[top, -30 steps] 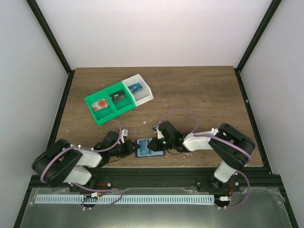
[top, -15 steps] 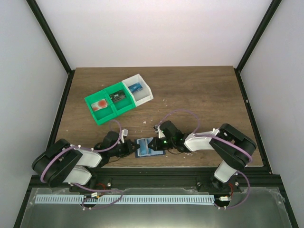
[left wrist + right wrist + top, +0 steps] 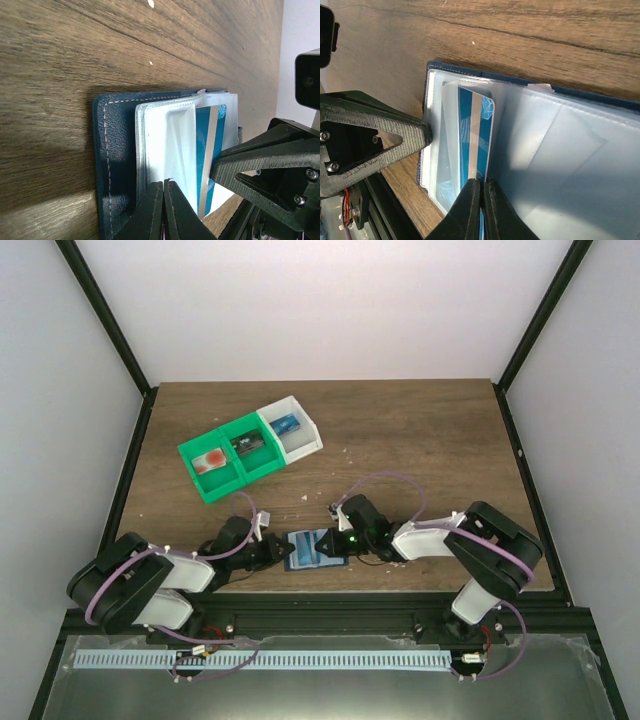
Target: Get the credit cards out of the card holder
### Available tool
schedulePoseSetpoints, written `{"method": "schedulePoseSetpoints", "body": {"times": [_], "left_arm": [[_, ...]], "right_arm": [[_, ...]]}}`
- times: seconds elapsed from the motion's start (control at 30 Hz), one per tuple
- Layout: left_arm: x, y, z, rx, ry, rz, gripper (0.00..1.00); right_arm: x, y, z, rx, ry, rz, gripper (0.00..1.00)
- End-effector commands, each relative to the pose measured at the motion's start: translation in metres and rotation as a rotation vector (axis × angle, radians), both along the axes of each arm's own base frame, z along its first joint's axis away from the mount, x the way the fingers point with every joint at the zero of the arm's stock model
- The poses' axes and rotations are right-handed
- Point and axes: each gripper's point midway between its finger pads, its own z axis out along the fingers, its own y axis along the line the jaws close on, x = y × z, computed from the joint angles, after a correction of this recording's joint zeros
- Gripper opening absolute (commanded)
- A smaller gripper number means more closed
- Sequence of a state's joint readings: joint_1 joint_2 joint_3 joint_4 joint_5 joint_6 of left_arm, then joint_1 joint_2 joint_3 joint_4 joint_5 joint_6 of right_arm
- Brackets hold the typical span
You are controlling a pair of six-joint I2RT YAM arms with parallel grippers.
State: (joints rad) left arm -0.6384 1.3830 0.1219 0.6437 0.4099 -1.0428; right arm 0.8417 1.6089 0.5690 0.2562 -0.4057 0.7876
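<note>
The card holder (image 3: 303,558) lies open on the table near the front edge, between both arms. In the left wrist view its navy cover (image 3: 115,150) carries clear plastic sleeves (image 3: 170,145), and my left gripper (image 3: 164,186) is shut on a sleeve's near edge. A blue credit card (image 3: 475,135) with a silver stripe sits partly inside a sleeve. My right gripper (image 3: 481,184) is shut on that card's near edge. The same card (image 3: 207,150) shows in the left wrist view, with the right gripper's finger (image 3: 265,165) beside it. Any other cards are hidden.
A green tray (image 3: 222,480) joined to a white tray (image 3: 305,440) stands at the back left, holding a red item, a dark item and a blue item. The table's front edge runs just below the card holder.
My right gripper has shut on the blue card and its arm has shifted slightly to the right. The left gripper has stayed shut in place.
</note>
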Motion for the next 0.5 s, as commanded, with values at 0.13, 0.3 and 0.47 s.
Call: {"method": "schedulePoseSetpoints", "body": {"times": [0.13,0.3,0.47], "left_arm": [[0.000,0.006,-0.007,0.043,0.001,0.014,0.04],[-0.003,0.008,-0.011,0.060,0.021,0.016,0.04],[-0.002,0.008,-0.010,0.059,0.017,0.016,0.04]], "right_arm": [[0.001,-0.012,-0.003,-0.014,0.017,-0.031,0.01],[0.004,-0.022,0.000,-0.020,0.007,-0.060,0.01],[0.005,-0.028,0.004,-0.027,-0.003,-0.071,0.00]]}}
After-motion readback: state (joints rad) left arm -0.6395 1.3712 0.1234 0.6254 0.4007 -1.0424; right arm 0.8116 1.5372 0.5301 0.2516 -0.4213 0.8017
